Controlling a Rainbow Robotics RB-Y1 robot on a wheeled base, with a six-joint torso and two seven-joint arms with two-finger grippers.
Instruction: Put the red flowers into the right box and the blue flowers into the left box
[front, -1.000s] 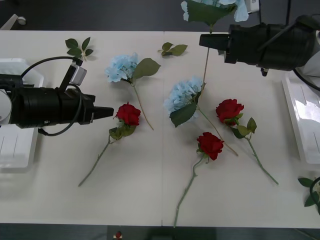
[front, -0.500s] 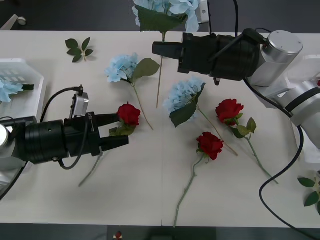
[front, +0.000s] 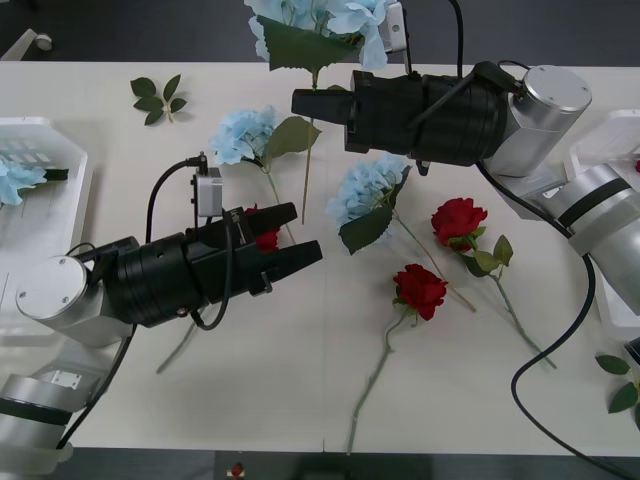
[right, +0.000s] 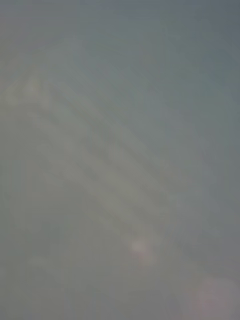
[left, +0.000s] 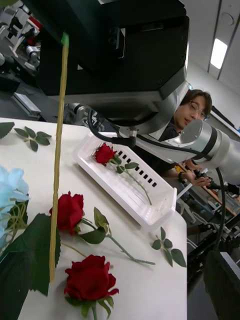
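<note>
Left box, at the worktop's left edge: one blue flower inside. Left tool: fingers spread, empty, over a red rose right of that box. Blue flowers and lie farther right, then roses. Right tool: pressed together on a lifted blue flower's stem. Right box: one rose.

The pale cream flat surface carries two puffy sky-blue flower clusters, three deep-red artificial roses, loose green leaf sprigs, and a translucent ribbed tray at its left edge.
</note>
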